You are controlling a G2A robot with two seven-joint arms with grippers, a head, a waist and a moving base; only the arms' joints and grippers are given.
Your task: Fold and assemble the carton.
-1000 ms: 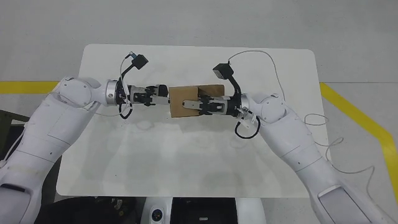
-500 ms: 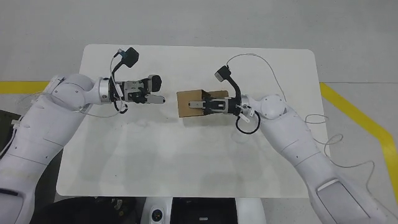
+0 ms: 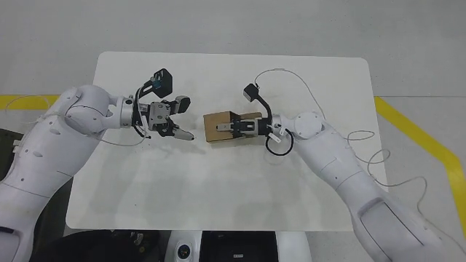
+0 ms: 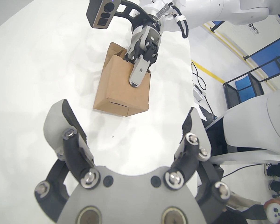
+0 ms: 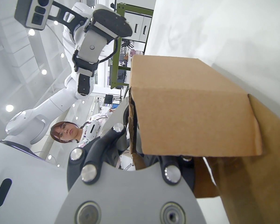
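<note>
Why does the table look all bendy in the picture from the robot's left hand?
Left wrist view: a wide lens curves the table edge and stretches the left gripper. Top view: the table's edges look straight. Right wrist view: ceiling lamps show as bright dots.

White table [image 3: 218,196], grey floor [image 3: 218,7] beneath; yellow floor line [image 3: 437,149] (runs past both sides).

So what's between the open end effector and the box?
Nothing, only bare white table lies between the left end effector and the box. The top view shows it, and the left wrist view too.
</note>
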